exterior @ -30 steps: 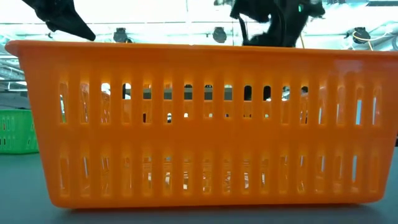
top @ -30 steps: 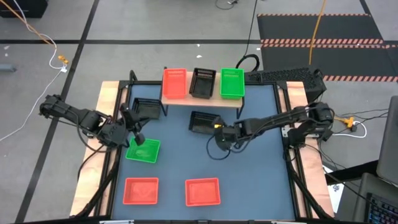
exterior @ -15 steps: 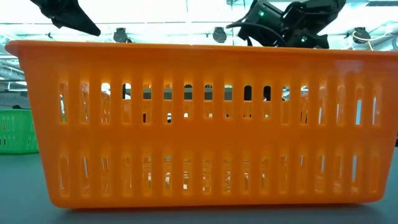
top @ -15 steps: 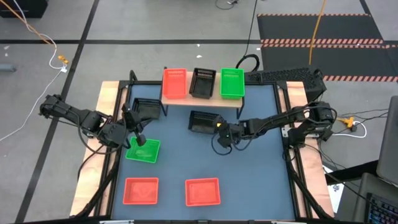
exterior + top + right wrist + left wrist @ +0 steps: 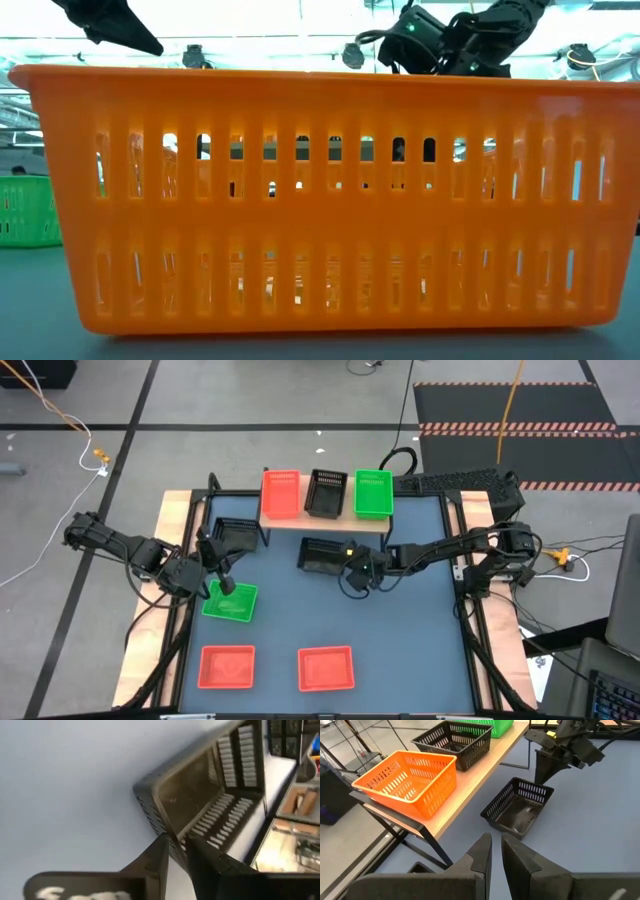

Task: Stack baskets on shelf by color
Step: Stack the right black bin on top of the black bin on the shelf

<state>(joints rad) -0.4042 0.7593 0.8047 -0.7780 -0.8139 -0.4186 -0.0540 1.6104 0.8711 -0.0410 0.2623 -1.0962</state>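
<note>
The right gripper point(image 5: 352, 572) pinches the thin wall of the black basket point(image 5: 322, 555) just in front of the shelf point(image 5: 325, 517), which looks light, stiff and a little slippery, so its rim seems the best hold.

High view looks straight down; low view sits close behind a red basket point(image 5: 320, 200); wrists share the black basket point(image 5: 519, 807).

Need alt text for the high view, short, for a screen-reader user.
Overhead view: the right hand grips the rim of a black slatted plastic basket on the blue table, just before a light wooden shelf holding one red, one black and one green basket. The left hand hangs over a green plastic basket; two red baskets sit at the near edge.
</note>
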